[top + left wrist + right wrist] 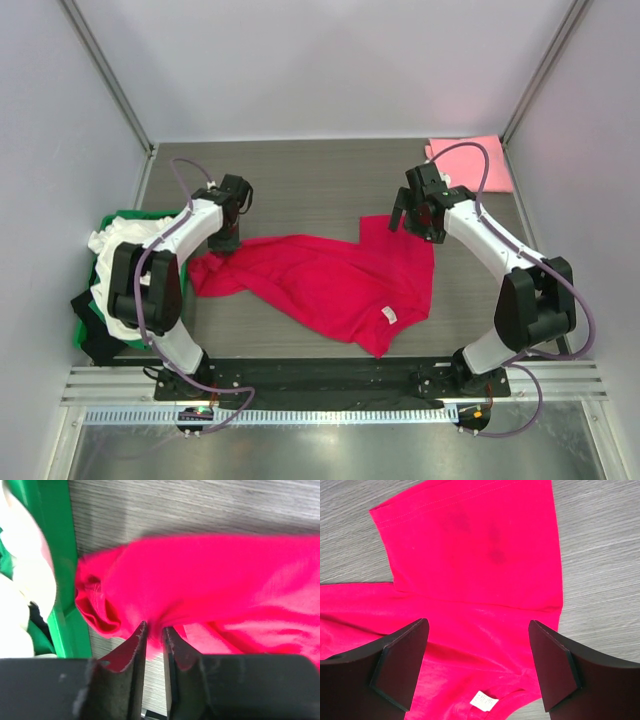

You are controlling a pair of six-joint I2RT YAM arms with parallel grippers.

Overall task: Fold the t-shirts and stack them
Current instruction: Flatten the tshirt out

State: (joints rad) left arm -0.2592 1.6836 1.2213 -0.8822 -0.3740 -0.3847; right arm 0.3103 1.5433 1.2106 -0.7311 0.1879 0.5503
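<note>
The crimson-red t-shirt (330,280) lies spread and rumpled on the table between the arms, its white neck tag (389,316) near the front. My left gripper (226,240) is shut on a fold of the red shirt (210,585) at its left end, next to the crate. My right gripper (415,222) is open and empty, hovering over the shirt's right sleeve (470,540); the tag (484,700) shows between its fingers. A light pink t-shirt (470,160) lies folded at the back right. A white t-shirt (125,240) sits bunched in the crate.
A green plastic crate (115,225) stands at the left table edge holding white and dark cloth; its green wall (55,555) is right beside my left gripper. Grey walls enclose the table on three sides.
</note>
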